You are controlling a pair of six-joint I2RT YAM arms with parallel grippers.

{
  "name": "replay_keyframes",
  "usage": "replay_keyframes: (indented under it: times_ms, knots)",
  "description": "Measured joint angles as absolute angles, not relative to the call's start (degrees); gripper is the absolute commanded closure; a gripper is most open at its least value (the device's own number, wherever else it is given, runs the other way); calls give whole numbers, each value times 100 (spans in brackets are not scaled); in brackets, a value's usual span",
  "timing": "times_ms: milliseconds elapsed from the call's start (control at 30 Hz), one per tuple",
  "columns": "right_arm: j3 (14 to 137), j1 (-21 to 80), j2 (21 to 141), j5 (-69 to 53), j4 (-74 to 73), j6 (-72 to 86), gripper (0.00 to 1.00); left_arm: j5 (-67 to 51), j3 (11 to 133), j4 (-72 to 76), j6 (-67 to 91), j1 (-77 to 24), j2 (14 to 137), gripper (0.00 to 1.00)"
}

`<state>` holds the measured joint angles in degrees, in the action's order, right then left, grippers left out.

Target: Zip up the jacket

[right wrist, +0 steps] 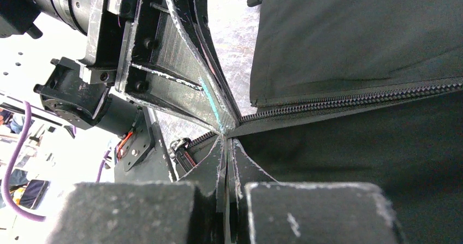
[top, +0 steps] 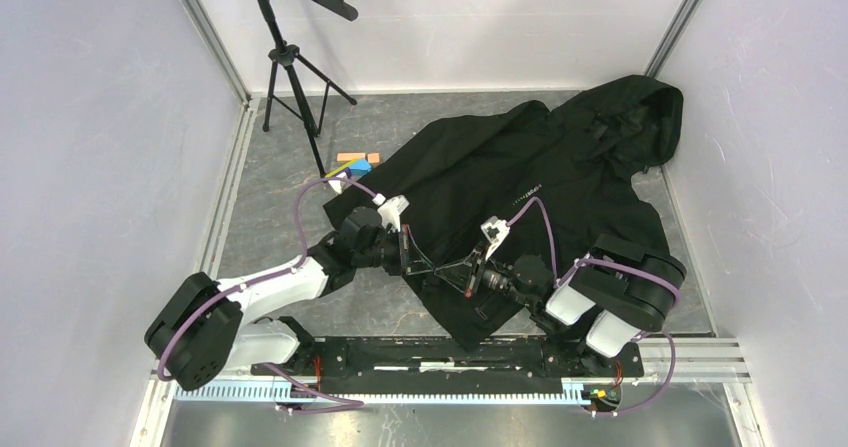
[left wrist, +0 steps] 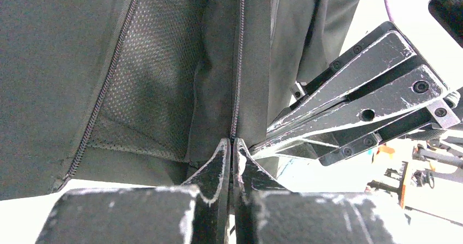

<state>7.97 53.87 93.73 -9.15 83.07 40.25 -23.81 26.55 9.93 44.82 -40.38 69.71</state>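
The black hooded jacket [top: 560, 167] lies spread on the grey floor, hood at the back right and hem near the arms. Its front is open, and the mesh lining [left wrist: 147, 91] shows in the left wrist view. My left gripper [top: 405, 254] is shut on the zip edge [left wrist: 238, 64] near the hem. My right gripper [top: 470, 272] meets it tip to tip and is shut on the jacket [right wrist: 355, 162] beside the zip teeth [right wrist: 355, 97]. The zip slider [right wrist: 183, 150] sits just left of the right gripper [right wrist: 226, 141]. The left gripper [left wrist: 233, 144] has the right fingers [left wrist: 355, 99] beside it.
A black tripod stand [top: 290, 62] with a perforated plate stands at the back left. Small orange and blue blocks [top: 356, 160] lie by the jacket's left sleeve. White walls enclose the floor on three sides. A black rail [top: 450, 357] runs along the front edge.
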Motion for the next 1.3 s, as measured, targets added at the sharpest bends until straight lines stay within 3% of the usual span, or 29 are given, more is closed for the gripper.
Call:
replay_keyframes:
  times_ms: [167, 467, 767, 1067, 1300]
  knots:
    - [760, 5387, 9356, -917, 8340, 4045, 94, -2451, 2635, 1085, 4442, -4038, 6908, 98]
    - [668, 5387, 9039, -1332, 8342, 4285, 64, -2794, 2412, 1813, 4445, -4038, 6497, 98]
    - [152, 5389, 7950, -1592, 8034, 4508, 45, -3258, 2228, 2622, 4257, -4038, 6359, 98]
    - [425, 5387, 6718, -1833, 6455, 4147, 5, -3162, 2049, 2845, 3570, -4071, 5627, 98]
    - [812, 5387, 6600, -1881, 5850, 3933, 3, -3146, 2049, 3068, 3468, -4075, 5673, 98]
